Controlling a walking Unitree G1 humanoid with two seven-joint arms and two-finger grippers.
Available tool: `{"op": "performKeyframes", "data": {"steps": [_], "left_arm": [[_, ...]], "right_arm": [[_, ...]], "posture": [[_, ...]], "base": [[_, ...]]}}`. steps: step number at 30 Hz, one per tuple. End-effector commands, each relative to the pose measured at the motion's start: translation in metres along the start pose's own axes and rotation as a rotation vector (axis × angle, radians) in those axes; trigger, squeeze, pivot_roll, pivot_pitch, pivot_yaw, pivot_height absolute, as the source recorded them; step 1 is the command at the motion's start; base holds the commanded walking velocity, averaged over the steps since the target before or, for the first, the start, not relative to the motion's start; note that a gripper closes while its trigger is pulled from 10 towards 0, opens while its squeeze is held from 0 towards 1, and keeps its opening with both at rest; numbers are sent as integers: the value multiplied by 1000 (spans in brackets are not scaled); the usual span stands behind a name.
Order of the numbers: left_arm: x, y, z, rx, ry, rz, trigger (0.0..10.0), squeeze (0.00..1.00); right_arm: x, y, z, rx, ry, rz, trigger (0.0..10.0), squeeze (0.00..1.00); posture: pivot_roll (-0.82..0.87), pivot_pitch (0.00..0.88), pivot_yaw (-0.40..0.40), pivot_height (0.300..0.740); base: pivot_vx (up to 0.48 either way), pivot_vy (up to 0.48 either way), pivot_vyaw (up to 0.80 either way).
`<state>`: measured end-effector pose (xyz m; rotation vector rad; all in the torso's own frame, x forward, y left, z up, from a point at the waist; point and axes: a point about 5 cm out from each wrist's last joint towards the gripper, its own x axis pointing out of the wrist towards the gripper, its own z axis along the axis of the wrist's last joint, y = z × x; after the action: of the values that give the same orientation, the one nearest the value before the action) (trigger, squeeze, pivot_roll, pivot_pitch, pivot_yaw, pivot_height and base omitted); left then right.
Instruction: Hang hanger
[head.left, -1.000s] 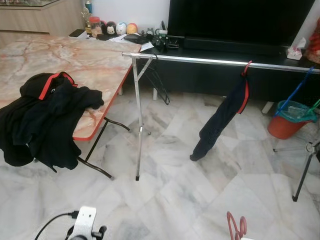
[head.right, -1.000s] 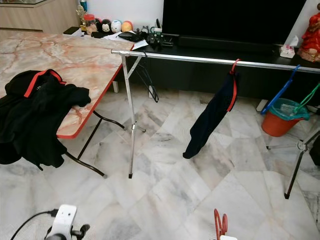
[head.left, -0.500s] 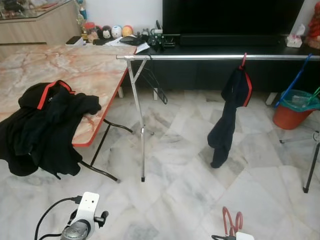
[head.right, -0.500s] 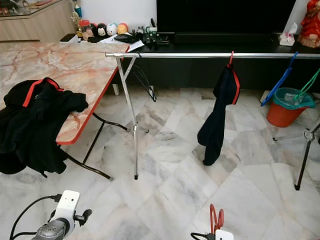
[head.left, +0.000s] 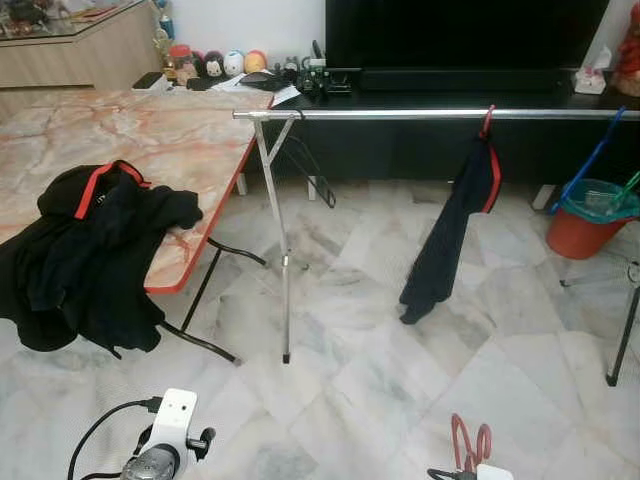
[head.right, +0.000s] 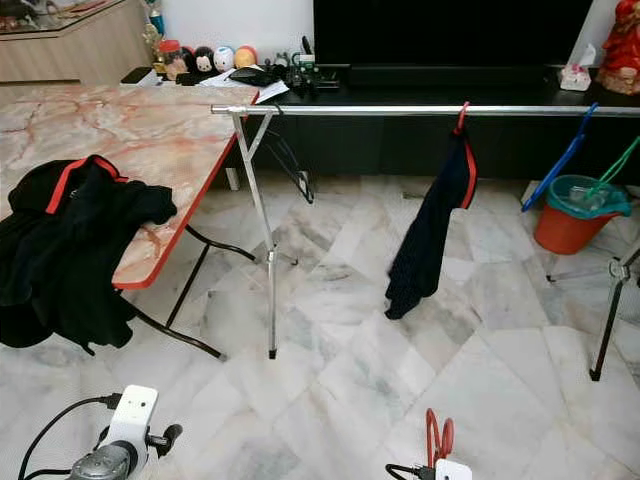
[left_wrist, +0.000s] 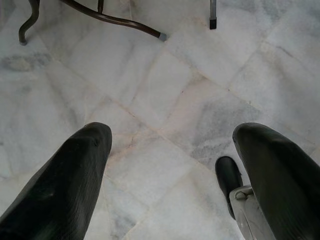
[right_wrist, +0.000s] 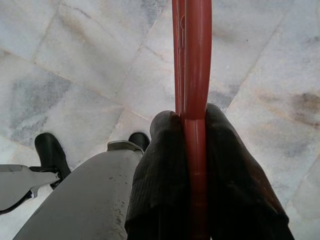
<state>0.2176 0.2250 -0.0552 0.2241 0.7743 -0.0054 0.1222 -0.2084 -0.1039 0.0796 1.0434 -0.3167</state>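
Head views: the red plastic hanger (head.left: 468, 446) is held low above the marble floor, well short of the horizontal silver clothes rail (head.left: 400, 115).

Left wrist view: left gripper (left_wrist: 172, 145) spread, empty.

Right wrist view: right gripper (right_wrist: 192, 125) clenches the hanger edge-on; this narrow hold may let it twist or slip when hooked.

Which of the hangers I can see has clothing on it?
The red hanger on the silver rail, carrying the dark garment. The black hanger hangs bare, and the right gripper clamps a bare red hanger.

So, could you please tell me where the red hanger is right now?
The red hanger is clamped in the right pincer, low on the robot's right over the marble floor, short of the metal rail.
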Motion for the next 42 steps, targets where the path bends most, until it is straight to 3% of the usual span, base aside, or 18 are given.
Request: {"op": "performKeyframes", "data": {"steps": [1, 6, 9, 10, 11, 13, 14, 19, 21, 23, 24, 27, 28, 31, 32, 37, 41, 42], "left_arm": [[-2, 4, -7, -9, 26, 24, 10000, 0], [-2, 10, -2, -8, -2, 50, 10000, 0], [0, 17, 11, 17, -58, 71, 10000, 0], [1, 20, 16, 25, -83, 76, 10000, 0], [1, 20, 16, 25, -83, 76, 10000, 0], [2, 26, 32, 35, -146, 84, 10000, 0], [3, 30, 52, 55, -230, 75, 10000, 0], [2, 29, 82, 101, -355, 31, 10000, 0], [2, 21, 99, 146, -417, -65, 10000, 0], [2, 19, 102, 160, -428, -92, 10000, 0], [0, 10, 111, 231, -467, -189, 10000, 0], [-6, -6, 125, 371, -534, -338, 10000, 0], [-6, -6, 125, 371, -534, -338, 10000, 0], [-13, -23, 131, 598, -553, -478, 10000, 0], [-18, -33, 133, 682, -553, -588, 10000, 0], [-32, -54, 146, 800, -581, -784, 10000, 0], [-39, -68, 152, 838, -598, -876, 10000, 0], [-46, -80, 156, 840, -613, -942, 10000, 0]], "right_arm": [[0, 2, 1, -3, 0, -10, 10000, 0], [0, -1, 2, -96, -14, -35, 10000, 0], [1, -3, 6, -230, -36, -52, 10000, 0], [3, -8, 19, -287, -81, -60, 10000, 0], [3, -8, 19, -287, -81, -60, 10000, 0], [6, -32, 78, -383, -234, -102, 10000, 0], [3, -47, 116, -390, -342, -134, 10000, 0], [-2, -53, 141, -407, -429, -142, 10000, 0], [-3, -49, 151, -460, -441, -49, 10000, 0], [-3, -47, 152, -473, -440, -23, 10000, 0], [-3, -39, 155, -532, -429, 92, 10000, 0], [-6, -28, 158, -719, -412, 254, 10000, 0], [-6, -28, 158, -719, -412, 254, 10000, 0], [-11, -23, 162, -834, -380, 404, 10000, 0], [-15, -20, 162, -978, -363, 499, 10000, 0], [-29, -13, 173, -1109, -359, 710, 10000, 0], [-40, -6, 182, -1170, -369, 821, 10000, 0], [-48, 0, 188, -1206, -381, 895, 10000, 0]], "posture": [[-64, 0, 43, 740], [-42, 0, 31, 740], [-39, 0, 24, 740], [-41, 0, 22, 740], [-41, 0, 22, 740], [-42, 0, 22, 740], [-51, 0, 23, 740], [-55, 0, 23, 740], [-51, 0, 23, 740], [-51, 0, 23, 740], [-52, 0, 23, 740], [-52, 0, 19, 740], [-52, 0, 19, 740], [-59, 0, 10, 740], [-55, 0, 4, 740], [-54, 0, -5, 740], [-62, 0, -8, 740], [-64, 0, -11, 740]], "base": [[0, 0, 0], [0, 0, 0], [0, 0, 0], [0, 0, 0], [0, 0, 0], [0, 0, 0], [0, 0, 0], [0, 0, 0], [0, 0, 0], [0, 0, 0], [0, 0, 0], [0, 0, 0], [0, 0, 0], [0, 0, 0], [0, 0, 0], [0, 0, 0], [0, 0, 0], [0, 0, 0]]}}
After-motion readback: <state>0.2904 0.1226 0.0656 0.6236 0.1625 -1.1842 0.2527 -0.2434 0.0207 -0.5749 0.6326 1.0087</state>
